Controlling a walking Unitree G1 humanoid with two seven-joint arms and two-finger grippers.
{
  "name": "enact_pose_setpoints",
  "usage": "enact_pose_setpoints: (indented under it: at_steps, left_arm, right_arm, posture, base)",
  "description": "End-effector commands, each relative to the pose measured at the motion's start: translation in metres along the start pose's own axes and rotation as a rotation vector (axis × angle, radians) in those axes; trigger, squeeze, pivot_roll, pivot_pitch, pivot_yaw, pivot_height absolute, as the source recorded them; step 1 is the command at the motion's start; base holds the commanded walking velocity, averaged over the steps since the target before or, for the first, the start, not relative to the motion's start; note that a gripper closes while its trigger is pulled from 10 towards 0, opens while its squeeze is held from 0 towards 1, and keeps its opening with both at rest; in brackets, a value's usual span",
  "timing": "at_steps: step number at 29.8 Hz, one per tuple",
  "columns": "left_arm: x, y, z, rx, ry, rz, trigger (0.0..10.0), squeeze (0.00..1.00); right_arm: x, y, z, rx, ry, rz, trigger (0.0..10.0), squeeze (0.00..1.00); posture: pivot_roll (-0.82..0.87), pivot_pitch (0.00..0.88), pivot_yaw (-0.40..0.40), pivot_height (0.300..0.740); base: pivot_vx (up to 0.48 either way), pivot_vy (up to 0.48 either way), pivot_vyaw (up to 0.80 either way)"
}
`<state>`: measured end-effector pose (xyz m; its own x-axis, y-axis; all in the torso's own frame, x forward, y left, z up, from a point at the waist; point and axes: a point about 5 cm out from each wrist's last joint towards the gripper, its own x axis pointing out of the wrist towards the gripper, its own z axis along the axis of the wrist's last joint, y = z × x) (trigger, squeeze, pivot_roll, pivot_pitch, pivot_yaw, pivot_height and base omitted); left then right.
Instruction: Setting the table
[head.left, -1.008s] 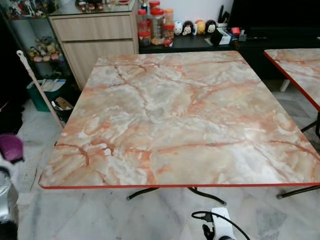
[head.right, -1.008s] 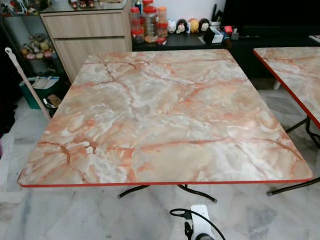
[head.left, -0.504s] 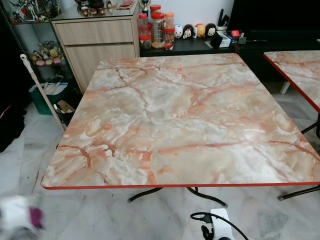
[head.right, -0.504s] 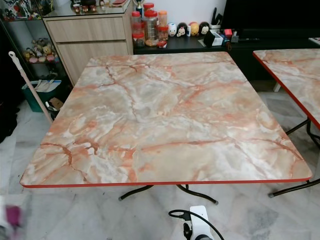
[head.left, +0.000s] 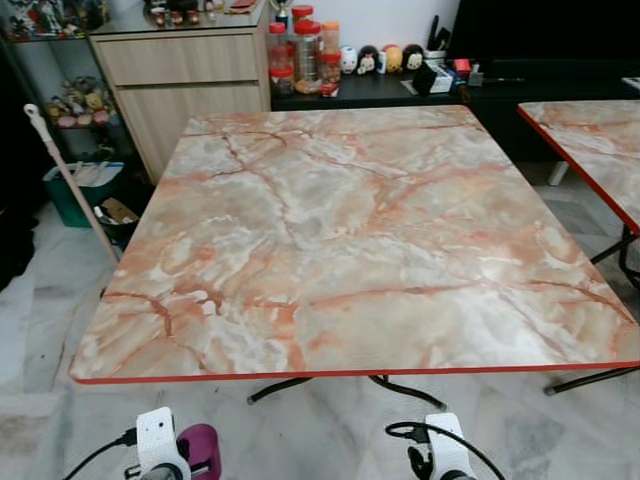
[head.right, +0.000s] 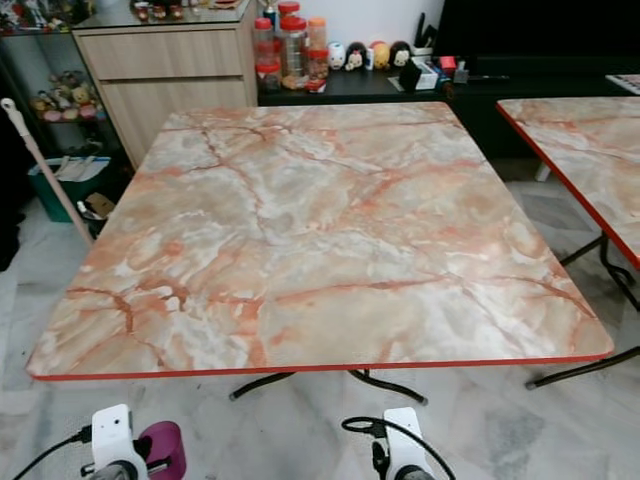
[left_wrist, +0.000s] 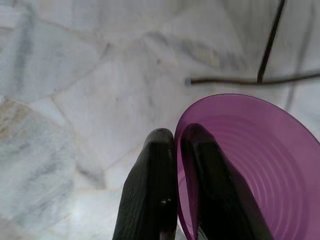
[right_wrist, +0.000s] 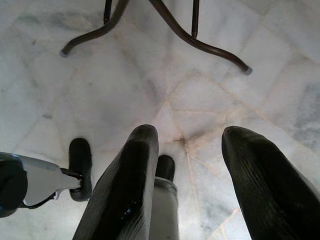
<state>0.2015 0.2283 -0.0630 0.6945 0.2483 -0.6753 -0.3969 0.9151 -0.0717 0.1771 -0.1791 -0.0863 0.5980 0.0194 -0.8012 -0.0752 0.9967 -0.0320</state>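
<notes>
1. Lower left of the frame — the left gripper (left_wrist: 175, 145), a blur half a second ago, has come into clear view below the table's near edge, its fingers pinching the rim of the purple cup (head.left: 199, 447).
2. Centre: the marble table (head.left: 360, 250) is bare — nothing set yet.
3. Lower right, the right gripper (right_wrist: 192, 145) hangs spread and empty over the floor (right_wrist: 150, 85).

Left gripper (left_wrist: 175, 145) clamped on purple cup (left_wrist: 260, 160) rim below table (head.left: 350, 230) edge; right gripper (right_wrist: 190, 145) held spread
</notes>
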Motion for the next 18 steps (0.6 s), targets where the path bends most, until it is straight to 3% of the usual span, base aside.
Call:
enact_pose_setpoints:
  at_steps: [1, 7, 14, 17, 18]
  left_arm:
    - [0.0, -0.001, -0.002, -0.043, 0.006, 0.012, 10.0, 0.0]
    - [-0.002, -0.005, -0.011, -0.014, 0.03, 0.007, 10.0, 0.0]
    - [-0.004, -0.004, -0.015, -0.011, 0.038, 0.02, 10.0, 0.0]
    - [-0.005, -0.003, -0.019, 0.004, 0.046, 0.021, 10.0, 0.0]
    - [-0.006, -0.002, -0.021, 0.016, 0.052, 0.02, 10.0, 0.0]
  right_arm:
    - [0.001, 0.002, 0.002, 0.004, -0.009, 0.007, 10.0, 0.0]
    - [0.0, 0.001, 0.002, 0.01, -0.009, 0.007, 10.0, 0.0]
    - [0.0, 0.0, 0.002, -0.039, -0.005, 0.008, 10.0, 0.0]
    - [0.0, -0.002, 0.0, -0.077, -0.001, 0.0, 10.0, 0.0]
    - [-0.001, -0.004, -0.002, -0.038, 0.012, -0.014, 10.0, 0.0]
  posture:
    - [0.0, 0.0, 0.012, 0.74]
    - [-0.02, 0.0, 0.015, 0.74]
    - [-0.03, 0.0, 0.009, 0.74]
    - [-0.03, 0.0, 0.005, 0.74]
    - [-0.03, 0.0, 0.006, 0.74]
  base:
    - [0.0, 0.0, 0.0]
    - [0.0, -0.045, 0.0]
    - [0.0, -0.434, 0.0]
    - [0.0, -0.451, 0.72]
    - [0.0, -0.442, 0.0]
